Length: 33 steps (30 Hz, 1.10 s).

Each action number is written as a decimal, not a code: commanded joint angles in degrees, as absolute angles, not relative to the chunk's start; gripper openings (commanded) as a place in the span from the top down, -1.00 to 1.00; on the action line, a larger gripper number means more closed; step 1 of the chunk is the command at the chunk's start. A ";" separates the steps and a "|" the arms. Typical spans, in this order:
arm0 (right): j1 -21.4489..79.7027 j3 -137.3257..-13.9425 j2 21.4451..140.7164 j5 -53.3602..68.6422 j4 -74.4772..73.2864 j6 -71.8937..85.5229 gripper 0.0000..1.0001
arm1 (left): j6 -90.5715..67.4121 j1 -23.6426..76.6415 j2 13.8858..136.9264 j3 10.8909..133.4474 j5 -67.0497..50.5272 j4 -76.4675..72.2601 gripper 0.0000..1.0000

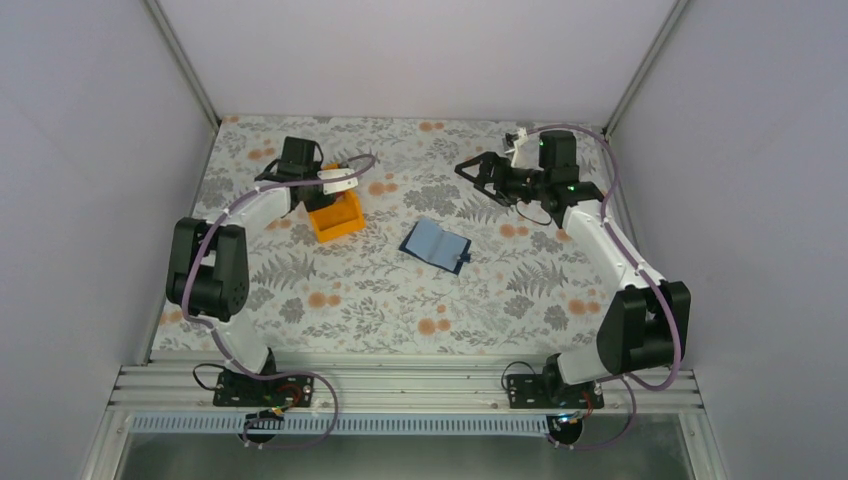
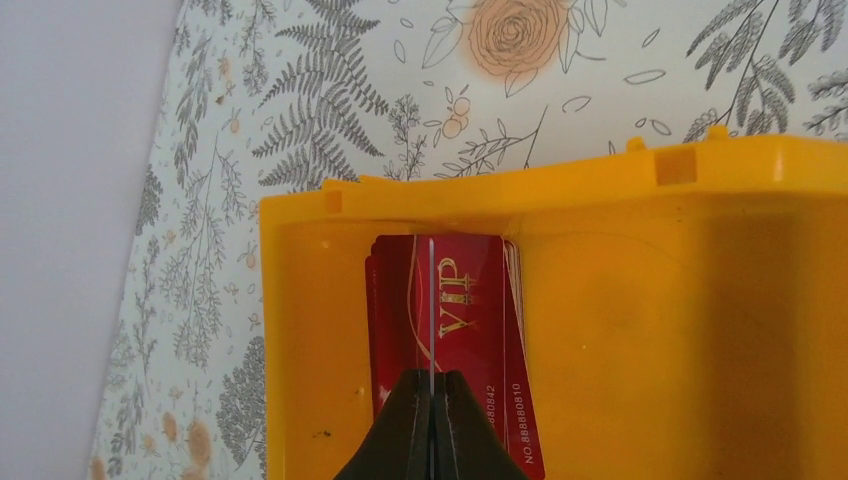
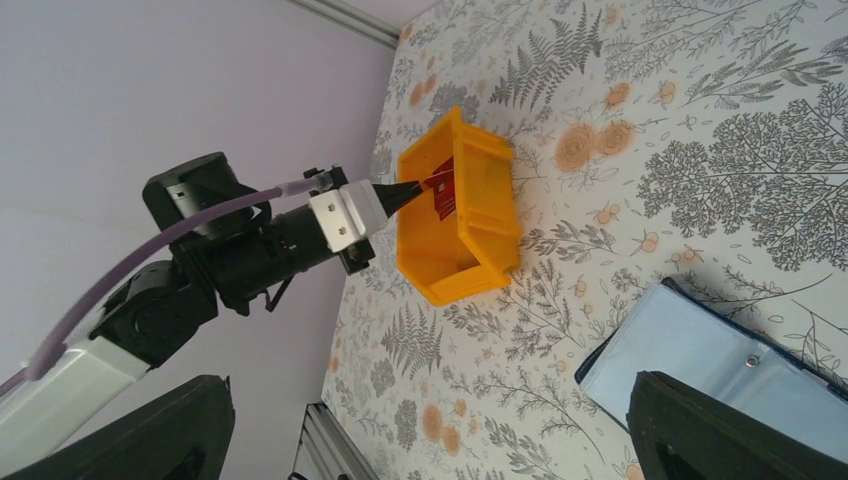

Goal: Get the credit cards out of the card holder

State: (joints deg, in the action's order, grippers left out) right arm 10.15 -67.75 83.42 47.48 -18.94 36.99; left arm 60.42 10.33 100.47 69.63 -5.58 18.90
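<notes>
Left hand at the tray, wallet on the counter
My left hand (image 2: 432,385) pinches a red card (image 2: 430,300) edge-on over the orange tray (image 2: 700,330), where more red cards (image 2: 475,330) lie flat. The wallet (image 1: 436,243) lies in the middle of the counter (image 1: 380,290), apart from the tray. My right hand (image 1: 476,172) hovers beyond it, spread wide.

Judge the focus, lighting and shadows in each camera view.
Top external view: even, soft light, faint shadows, all sharp. Left wrist view: left pincer blurred up close, credit cards crisp, orange tray shaded inside. Right wrist view: right pincer dark and soft, card holder in focus.
</notes>
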 commanded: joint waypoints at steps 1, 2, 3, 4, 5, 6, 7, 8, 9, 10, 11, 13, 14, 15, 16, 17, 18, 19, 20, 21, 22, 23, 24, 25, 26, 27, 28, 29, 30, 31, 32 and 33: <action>9.65 -68.89 84.31 49.45 -18.40 36.23 -0.99 | 63.12 10.00 101.06 67.56 -4.29 12.83 0.95; 9.67 -68.85 84.29 49.54 -18.26 36.36 -1.00 | 63.14 9.96 101.07 67.00 -3.56 11.74 0.95; 9.63 -68.72 84.32 49.71 -18.14 36.34 -1.00 | 63.11 9.96 101.04 66.53 -2.85 10.56 0.95; 9.63 -68.71 84.36 49.86 -18.03 36.41 -0.99 | 63.18 9.93 101.10 65.99 -2.27 9.64 0.95; 9.61 -68.73 84.37 50.08 -18.02 36.35 -0.99 | 63.29 9.94 101.24 65.65 -1.93 8.95 0.95; 9.52 -68.73 84.50 50.29 -17.92 36.32 -1.00 | 63.41 9.93 101.36 65.47 -1.67 8.51 0.95; 9.52 -68.73 84.48 50.53 -17.99 36.22 -0.99 | 63.47 9.98 101.60 65.39 -1.30 8.00 0.95; 9.51 -68.73 84.52 50.66 -17.96 36.26 -0.99 | 63.58 9.94 102.02 65.25 -0.93 7.59 0.95; 9.53 -68.73 84.48 50.89 -17.87 36.28 -0.99 | 63.64 9.93 102.33 65.11 -0.59 7.11 0.95; 9.53 -68.73 84.53 51.02 -17.86 36.20 -1.00 | 63.71 9.93 102.70 65.00 -0.04 6.67 0.95; 9.57 -68.72 84.44 51.14 -17.92 36.13 -0.99 | 63.76 9.94 102.97 64.86 0.30 5.98 0.95; 9.51 -68.73 84.41 51.23 -18.00 35.99 -0.99 | 64.03 9.95 103.53 64.64 0.98 4.98 0.95; 9.45 -68.73 84.45 51.24 -18.14 35.90 -0.99 | 64.15 9.93 103.70 64.58 1.12 4.69 0.95; 9.45 -68.73 84.37 51.28 -18.14 35.88 -0.99 | 64.17 9.93 103.90 64.61 1.14 4.55 0.95; 9.42 -68.58 84.33 51.28 -18.19 35.78 -0.99 | 64.29 9.98 104.05 64.63 1.03 4.56 0.95; 9.49 -68.56 84.27 51.28 -18.19 35.70 -1.00 | 64.47 9.93 104.06 64.46 0.70 4.52 0.95; 9.37 -68.51 84.18 51.37 -18.19 35.70 -0.99 | 64.70 9.99 104.00 64.19 0.33 4.60 0.95; 9.37 -68.47 84.15 51.45 -18.19 35.56 -0.99 | 64.95 9.94 103.96 63.80 0.10 4.40 0.95; 9.40 -68.47 84.13 51.56 -18.19 35.58 -0.99 | 65.16 9.94 103.96 63.47 0.02 4.11 0.95; 9.40 -68.47 84.17 51.69 -18.19 35.49 -0.99 | 65.43 9.99 104.09 63.25 0.00 3.79 0.95; 9.36 -68.47 84.15 51.80 -18.15 35.51 -1.00 | 65.55 9.98 104.25 63.13 0.37 3.36 0.95; 9.39 -68.42 84.18 51.93 -18.11 35.51 -0.99 | 65.62 9.94 104.44 63.07 0.84 2.86 0.95; 9.36 -68.46 84.15 51.94 -18.13 35.49 -1.00 | 65.63 9.94 104.76 63.08 1.10 2.60 0.95; 9.34 -68.47 84.12 51.94 -18.19 35.40 -0.99 | 65.75 9.93 104.82 62.99 1.25 2.50 0.95; 9.30 -68.47 84.09 51.97 -18.19 35.42 -1.00 | 65.86 9.93 104.79 62.83 1.23 2.36 0.95; 9.27 -68.47 84.00 51.96 -18.19 35.35 -1.00 | 66.12 9.93 104.78 62.60 1.10 2.22 0.94; 9.29 -68.40 83.94 51.97 -18.27 35.31 -1.00 | 66.36 9.98 104.66 62.44 1.02 2.27 0.91; 9.28 -68.37 83.99 52.01 -18.28 35.22 -1.00 | 66.59 9.94 104.61 62.41 1.02 2.52 0.81; 9.27 -68.38 83.88 52.03 -18.35 35.22 -1.00 | 66.79 9.98 104.58 62.35 1.06 2.81 0.62; 9.20 -68.33 83.87 52.04 -18.32 35.13 -0.99 | 66.75 9.96 104.51 62.49 1.21 3.26 0.42; 9.20 -68.36 83.93 52.15 -18.41 35.15 -0.99 | 66.68 9.94 104.39 62.75 1.07 3.90 0.26; 9.20 -68.45 83.91 52.23 -18.41 35.08 -1.00 | 66.66 9.95 104.26 62.89 0.86 4.81 0.12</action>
State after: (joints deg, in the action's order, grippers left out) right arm 9.67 -67.75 84.05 51.05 -18.90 36.25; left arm 65.84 10.22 103.90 63.40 1.41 3.88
